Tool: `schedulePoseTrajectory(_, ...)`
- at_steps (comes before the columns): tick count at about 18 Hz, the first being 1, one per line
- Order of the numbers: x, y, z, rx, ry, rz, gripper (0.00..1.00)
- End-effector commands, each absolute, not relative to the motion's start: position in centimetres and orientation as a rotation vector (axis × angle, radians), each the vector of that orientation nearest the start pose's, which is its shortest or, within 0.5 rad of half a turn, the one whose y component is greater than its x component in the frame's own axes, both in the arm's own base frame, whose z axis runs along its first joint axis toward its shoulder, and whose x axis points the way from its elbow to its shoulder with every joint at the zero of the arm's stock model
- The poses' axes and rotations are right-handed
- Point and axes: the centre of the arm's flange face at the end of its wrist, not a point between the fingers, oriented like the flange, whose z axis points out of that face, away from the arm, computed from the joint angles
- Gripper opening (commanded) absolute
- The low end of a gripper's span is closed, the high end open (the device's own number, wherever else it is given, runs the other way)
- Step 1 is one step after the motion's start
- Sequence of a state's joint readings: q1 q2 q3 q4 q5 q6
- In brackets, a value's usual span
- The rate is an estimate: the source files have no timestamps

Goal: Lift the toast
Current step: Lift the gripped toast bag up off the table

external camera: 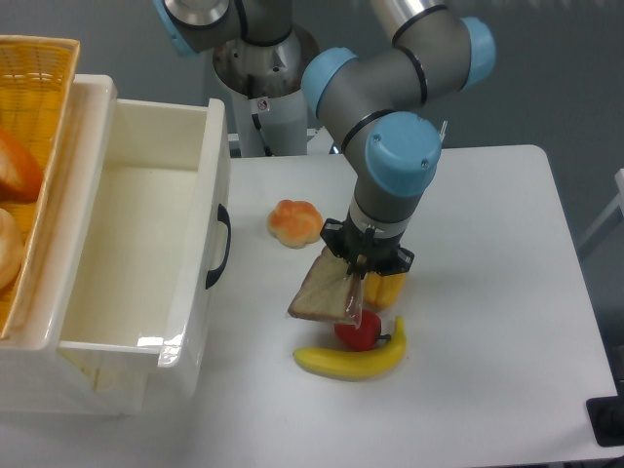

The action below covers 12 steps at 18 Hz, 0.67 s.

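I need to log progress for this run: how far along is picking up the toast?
Done: the gripper has closed on the toast. In hand: the slice hangs tilted from the fingers, clear of the table, above the red fruit and banana. Left: little, perhaps more lift.

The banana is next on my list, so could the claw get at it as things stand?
Probably not yet: the claw is shut on the toast, which hangs tilted above the red pepper. The banana itself lies uncovered in front.
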<state>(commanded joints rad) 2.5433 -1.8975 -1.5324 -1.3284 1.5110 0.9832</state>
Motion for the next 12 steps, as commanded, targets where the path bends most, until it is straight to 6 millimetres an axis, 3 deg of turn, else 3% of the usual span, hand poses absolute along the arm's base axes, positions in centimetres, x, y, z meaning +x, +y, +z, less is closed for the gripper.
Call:
schedulePoseTrajectory(3, -43.0, 45.2, 35.3, -3.109, 0.024, -0.107, 0.12)
schedulePoseTrajectory(5, -42.9, 44.7, 36.6, -3.097, 0.016, -0.08, 0.11)
schedulePoseTrajectory(12, -43.4, 43.8, 36.7, -3.095, 0.006, -0.08, 0.1)
